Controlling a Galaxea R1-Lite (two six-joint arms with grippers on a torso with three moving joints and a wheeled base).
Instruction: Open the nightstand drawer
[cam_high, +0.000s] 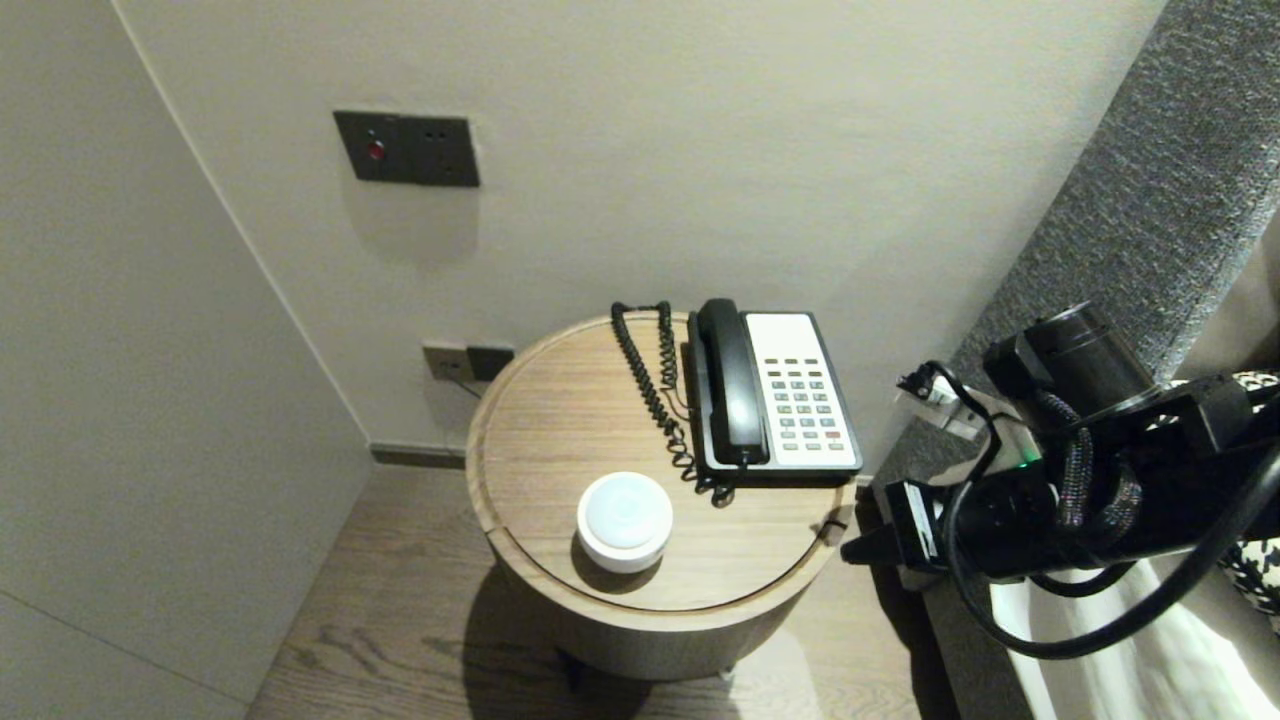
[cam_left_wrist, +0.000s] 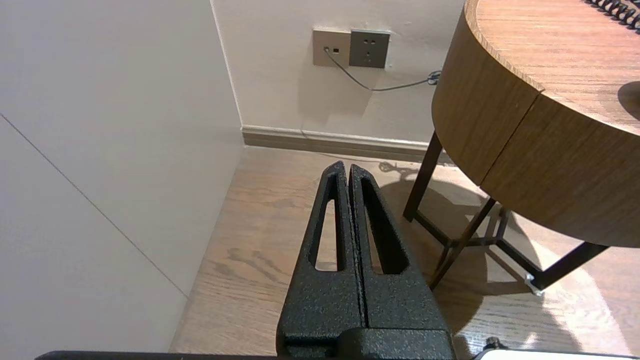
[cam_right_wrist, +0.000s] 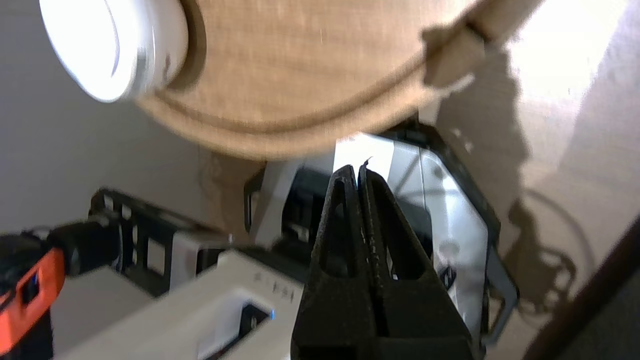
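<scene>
A round wooden side table carries a black-and-white telephone with its handset on the cradle and a coiled cord beside it. A white round puck-shaped device sits near the table's front edge. My right gripper hangs just off the table's right rim, pointing toward it, shut and holding nothing. In the right wrist view the same gripper shows below the table rim and the white device. My left gripper is parked low over the floor, shut and empty.
A dark switch panel and a low socket are on the wall behind. A side wall closes the left. A grey upholstered headboard stands at the right. Table legs stand on wooden flooring.
</scene>
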